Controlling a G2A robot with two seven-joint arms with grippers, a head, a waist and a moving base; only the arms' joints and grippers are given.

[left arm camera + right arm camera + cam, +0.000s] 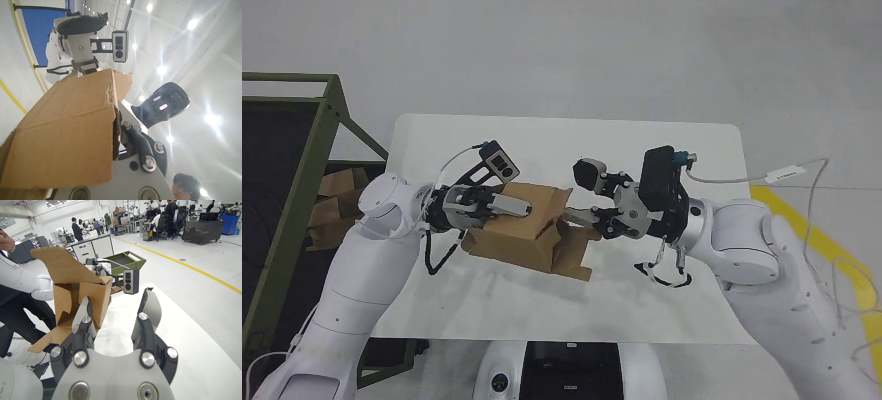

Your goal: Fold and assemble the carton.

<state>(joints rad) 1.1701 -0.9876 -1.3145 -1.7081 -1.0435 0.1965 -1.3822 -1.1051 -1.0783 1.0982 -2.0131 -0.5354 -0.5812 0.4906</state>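
The carton (517,235) sat half-formed at the middle of the table (662,290), pinched at its left wall by the left gripper (517,207). The right gripper (116,296), spread wide, had one finger in the open right end. The flaps probably needed folding inward next. Cardboard hid the left gripper's second finger.

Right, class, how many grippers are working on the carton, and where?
2. The left gripper clamps the carton by one wall; the right gripper, open, sits at its open end with one finger among the flaps.
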